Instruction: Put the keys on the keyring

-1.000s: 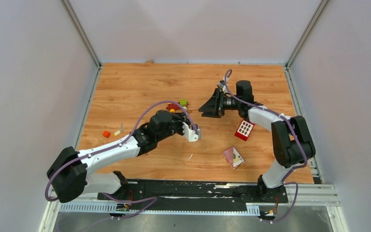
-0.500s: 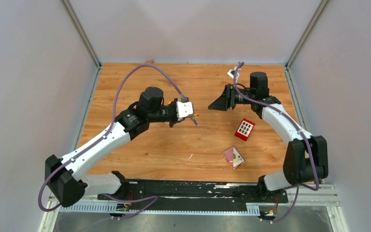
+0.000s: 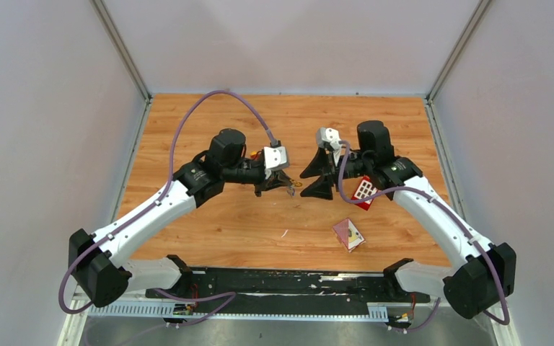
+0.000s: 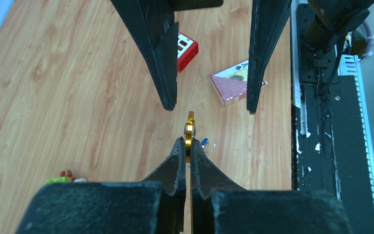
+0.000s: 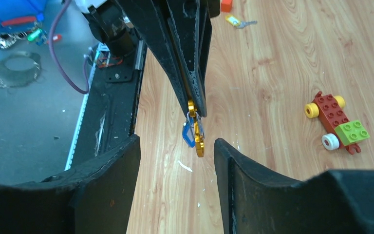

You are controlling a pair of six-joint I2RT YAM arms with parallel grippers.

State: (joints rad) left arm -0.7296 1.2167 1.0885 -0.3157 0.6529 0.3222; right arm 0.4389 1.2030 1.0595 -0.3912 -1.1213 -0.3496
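The wooden table bears a red block, a card pack (near it), a toy car and a yellow-headed key.

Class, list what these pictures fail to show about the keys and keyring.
- Top view: keyring too small for detail.
- Left wrist: blue key mostly hidden behind left gripper.
- Right wrist: whether blue key is threaded on keyring; they overlap.
- Right wrist: yellow key tiny, blurred.

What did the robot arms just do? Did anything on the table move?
The left gripper lifted off the table, shut on the keyring, with a blue key dangling from it. The right gripper swung in to face it, jaws open, just short of the ring. The red block and the card pack stayed put.
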